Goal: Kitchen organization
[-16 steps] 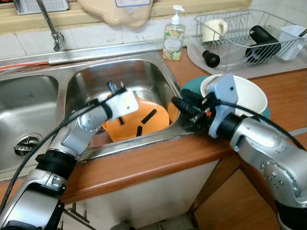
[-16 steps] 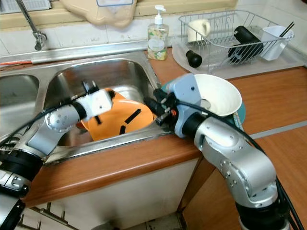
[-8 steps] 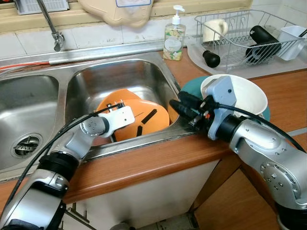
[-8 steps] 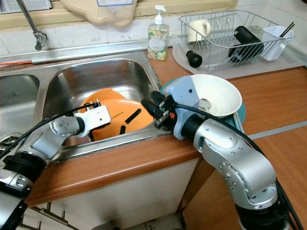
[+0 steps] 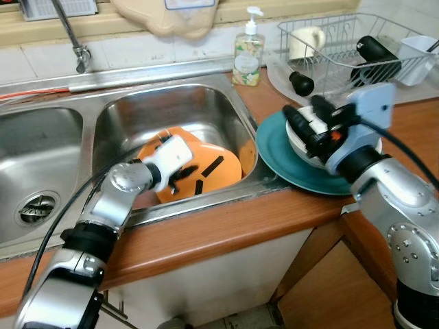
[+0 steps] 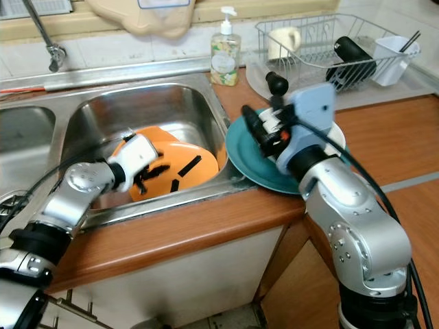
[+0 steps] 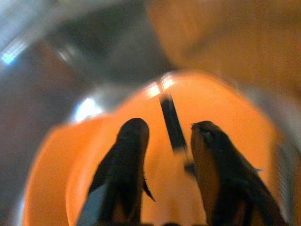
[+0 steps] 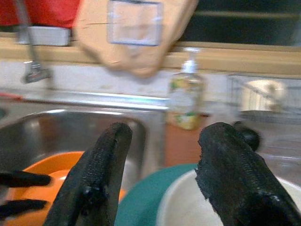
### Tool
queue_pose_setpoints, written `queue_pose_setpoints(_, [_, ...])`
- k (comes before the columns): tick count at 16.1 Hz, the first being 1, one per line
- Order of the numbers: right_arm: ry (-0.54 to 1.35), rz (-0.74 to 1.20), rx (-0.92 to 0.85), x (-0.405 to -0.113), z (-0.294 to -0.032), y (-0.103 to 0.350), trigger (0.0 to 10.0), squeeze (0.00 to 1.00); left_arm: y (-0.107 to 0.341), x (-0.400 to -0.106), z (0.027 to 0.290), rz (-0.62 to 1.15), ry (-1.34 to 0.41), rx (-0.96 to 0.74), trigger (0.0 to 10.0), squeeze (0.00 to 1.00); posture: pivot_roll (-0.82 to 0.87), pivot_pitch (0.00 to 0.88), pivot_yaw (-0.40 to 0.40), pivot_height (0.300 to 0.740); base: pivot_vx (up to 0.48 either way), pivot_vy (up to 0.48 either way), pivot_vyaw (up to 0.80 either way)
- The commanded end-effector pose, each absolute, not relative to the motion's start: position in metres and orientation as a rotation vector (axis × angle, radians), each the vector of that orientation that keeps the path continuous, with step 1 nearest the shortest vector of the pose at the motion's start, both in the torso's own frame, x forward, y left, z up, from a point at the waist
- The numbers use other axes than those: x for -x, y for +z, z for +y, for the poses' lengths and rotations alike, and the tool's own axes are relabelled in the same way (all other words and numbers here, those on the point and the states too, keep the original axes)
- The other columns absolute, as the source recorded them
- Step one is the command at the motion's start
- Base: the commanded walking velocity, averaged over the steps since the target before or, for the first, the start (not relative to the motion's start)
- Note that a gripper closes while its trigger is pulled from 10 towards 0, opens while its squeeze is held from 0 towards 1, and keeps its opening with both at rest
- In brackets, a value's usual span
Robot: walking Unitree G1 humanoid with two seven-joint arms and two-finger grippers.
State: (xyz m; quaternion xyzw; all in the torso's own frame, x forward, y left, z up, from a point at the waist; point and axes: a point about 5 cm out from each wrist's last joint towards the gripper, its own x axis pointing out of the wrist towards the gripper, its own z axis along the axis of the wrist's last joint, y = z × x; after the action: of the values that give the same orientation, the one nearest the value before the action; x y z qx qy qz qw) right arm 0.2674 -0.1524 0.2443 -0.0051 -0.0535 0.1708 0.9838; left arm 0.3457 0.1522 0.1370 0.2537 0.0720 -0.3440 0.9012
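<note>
Orange plate (image 5: 199, 168) lies tilted in the right sink basin (image 5: 206, 110), not yet removed. Left gripper (image 7: 164, 141) hovers just over it, fingers spread, holding nothing. Right gripper (image 5: 305, 123) is raised above the white bowl (image 5: 370, 140) on the teal plate (image 5: 288, 168) at the worktop (image 5: 226, 229) edge, fingers spread, empty. Judged early: dishes remain unsorted. Basin walls confine the left arm; the dish rack (image 5: 357, 48) stands near.

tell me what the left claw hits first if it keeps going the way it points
Most likely the orange plate lying in the sink. The left claw is open and aims at the plate's face, with a black stripe between its tips. How near it is cannot be told.
</note>
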Motion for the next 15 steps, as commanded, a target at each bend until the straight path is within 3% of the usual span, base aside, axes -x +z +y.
queue_pose_setpoints(1, [0.291, -0.151, 0.008, -0.265, -0.158, 0.25, 10.0, 1.0, 0.151, -0.346, 0.154, 0.067, -0.684, -0.451, 10.0, 1.0, -0.16, 0.0, 0.052, 0.74, 0.0, 0.0, 0.0])
queue_pose_setpoints(2, [0.265, -0.125, 0.014, -0.262, -0.16, 0.246, 10.0, 1.0, 0.168, -0.338, 0.15, -0.063, -0.693, -0.3, 10.0, 1.0, -0.16, 0.0, 0.054, 0.74, 0.0, 0.0, 0.0])
queue_pose_setpoints(4, [0.25, -0.109, 0.037, -0.256, -0.16, 0.24, 10.0, 1.0, 0.183, -0.325, 0.147, -0.17, -0.712, -0.155, 10.0, 0.0, -0.16, 0.0, 0.06, 0.74, 0.0, 0.0, 0.0])
queue_pose_setpoints(5, [0.244, -0.105, 0.032, -0.253, -0.16, 0.238, 10.0, 0.98, 0.185, -0.317, 0.147, -0.175, -0.74, -0.094, 10.0, 0.0, -0.16, 0.0, 0.06, 0.74, 0.0, 0.0, 0.0])
queue_pose_setpoints(6, [0.231, -0.105, 0.02, -0.249, -0.16, 0.236, 10.0, 0.0, 0.185, -0.309, 0.146, -0.176, -0.775, -0.075, 10.0, 0.0, -0.16, 0.0, 0.061, 0.74, 0.0, 0.0, 0.0])
queue_pose_setpoints(15, [0.159, 0.018, 0.114, -0.242, -0.16, 0.208, 10.0, 0.0, 0.191, -0.267, 0.125, -0.12, -1.012, 0.023, 10.0, 0.0, -0.15, 0.0, 0.052, 0.74, 0.0, 0.0, 0.0])
